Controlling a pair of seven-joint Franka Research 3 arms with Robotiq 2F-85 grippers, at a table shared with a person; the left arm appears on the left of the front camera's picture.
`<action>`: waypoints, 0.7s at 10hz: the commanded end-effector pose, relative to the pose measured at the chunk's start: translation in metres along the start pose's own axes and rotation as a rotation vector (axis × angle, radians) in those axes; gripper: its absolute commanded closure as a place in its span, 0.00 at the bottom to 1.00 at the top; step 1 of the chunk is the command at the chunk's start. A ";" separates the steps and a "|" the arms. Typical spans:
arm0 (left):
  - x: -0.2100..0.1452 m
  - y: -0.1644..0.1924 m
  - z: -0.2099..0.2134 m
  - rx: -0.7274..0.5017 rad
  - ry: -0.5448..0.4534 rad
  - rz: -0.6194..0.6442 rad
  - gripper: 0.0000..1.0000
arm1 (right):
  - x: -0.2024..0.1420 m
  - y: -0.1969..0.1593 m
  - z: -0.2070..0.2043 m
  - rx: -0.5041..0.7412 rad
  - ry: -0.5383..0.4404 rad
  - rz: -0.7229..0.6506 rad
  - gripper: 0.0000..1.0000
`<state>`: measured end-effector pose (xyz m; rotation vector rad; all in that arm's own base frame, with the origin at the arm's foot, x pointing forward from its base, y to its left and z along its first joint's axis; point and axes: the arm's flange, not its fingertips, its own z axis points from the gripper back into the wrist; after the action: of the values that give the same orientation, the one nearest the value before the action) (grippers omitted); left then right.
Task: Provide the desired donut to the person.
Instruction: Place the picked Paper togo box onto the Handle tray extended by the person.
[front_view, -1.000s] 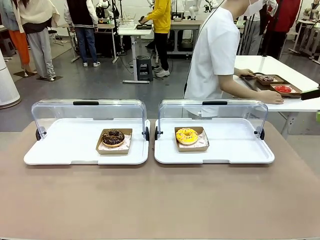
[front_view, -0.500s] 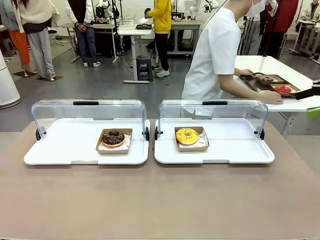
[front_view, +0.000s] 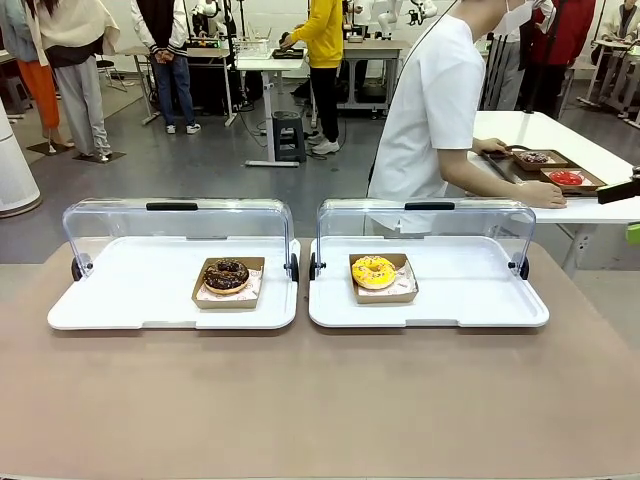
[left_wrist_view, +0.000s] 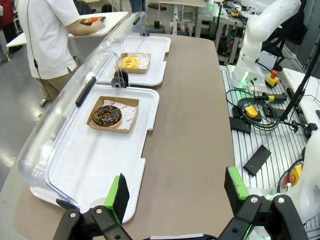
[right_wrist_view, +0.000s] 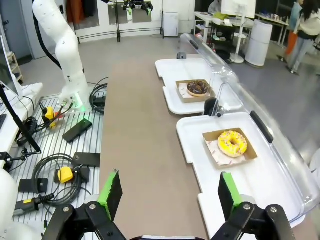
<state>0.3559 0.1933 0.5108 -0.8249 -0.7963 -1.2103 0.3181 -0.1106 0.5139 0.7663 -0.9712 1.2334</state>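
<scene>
- Gaping wide and holding nothing, left gripper (left_wrist_view: 175, 192): green pads spread far apart, hanging above the near end of the brown table (left_wrist_view: 187, 125) and the corner of the left tray (left_wrist_view: 100, 165).
- Right gripper (right_wrist_view: 167, 192): likewise spread wide with nothing between its pads, above the table's edge beside the right tray (right_wrist_view: 235, 175).
- Left tray (front_view: 120, 300): white, clear hinged lid (front_view: 178, 225) raised at its far side; carries a brown paper box with the chocolate donut (front_view: 226, 274), dark-glazed with sprinkles.
- Right tray (front_view: 480, 295): white, lid (front_view: 428, 222) raised the same way; carries a matching box with the yellow donut (front_view: 374, 271), yellow-glazed with sprinkles.
- Trays sit side by side, nearly touching, across the far half of the table.
- Person (front_view: 432, 110): white short-sleeved shirt, standing behind the right tray, turned sideways toward a white side table (front_view: 560, 135), one hand (front_view: 548, 195) resting on its edge.
- Side table holds two small brown trays (front_view: 555, 168), one with a red item, one with a dark item.
</scene>
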 end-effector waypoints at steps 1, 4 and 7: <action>0.001 -0.001 0.001 0.003 -0.018 -0.012 0.00 | -0.001 -0.002 0.000 0.001 -0.019 0.015 0.00; 0.001 -0.001 0.001 0.003 -0.018 -0.012 0.00 | -0.001 -0.002 0.000 0.001 -0.019 0.015 0.00; 0.001 -0.001 0.001 0.003 -0.018 -0.012 0.00 | -0.001 -0.002 0.000 0.001 -0.019 0.015 0.00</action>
<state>0.3559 0.1933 0.5108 -0.8249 -0.7963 -1.2103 0.3184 -0.1106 0.5139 0.7660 -0.9707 1.2341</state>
